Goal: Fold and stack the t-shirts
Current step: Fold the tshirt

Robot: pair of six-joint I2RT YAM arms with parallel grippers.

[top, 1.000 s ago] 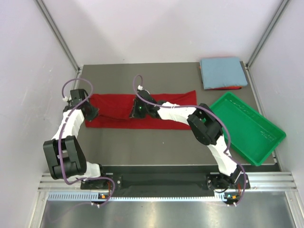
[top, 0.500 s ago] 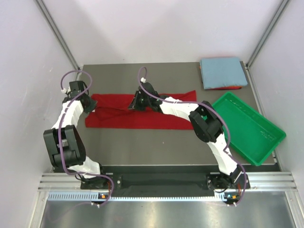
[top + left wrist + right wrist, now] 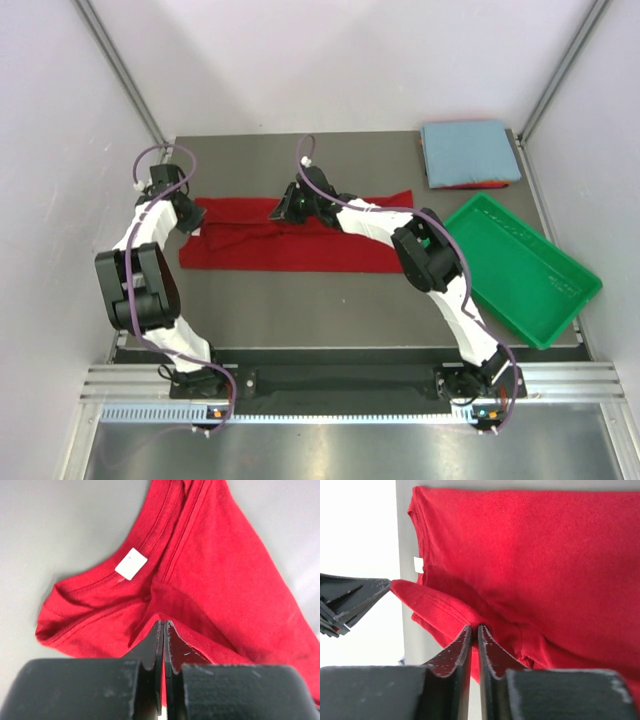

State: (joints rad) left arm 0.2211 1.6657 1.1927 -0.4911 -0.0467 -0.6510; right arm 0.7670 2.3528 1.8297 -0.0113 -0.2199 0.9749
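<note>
A dark red t-shirt (image 3: 300, 250) lies in a long strip across the table, with a white neck label (image 3: 131, 563) near its left end. My left gripper (image 3: 192, 218) is shut on a raised fold of it by the collar (image 3: 164, 623). My right gripper (image 3: 283, 210) pinches another ridge of the same cloth (image 3: 474, 627); its jaws are almost touching, with red fabric between them. In the right wrist view the left fingers (image 3: 350, 600) hold the cloth's tip. A folded light blue t-shirt (image 3: 470, 150) rests on a folded red one (image 3: 470, 186) at the back right.
A green plastic tray (image 3: 520, 270) sits slanted at the right edge of the grey table (image 3: 300, 310). White walls and metal frame posts close in the back and sides. Purple cables loop above both wrists.
Both grippers have moved toward the far side of the table, carrying their pinched folds of the red t-shirt. The right jaws now stand slightly less tight.
</note>
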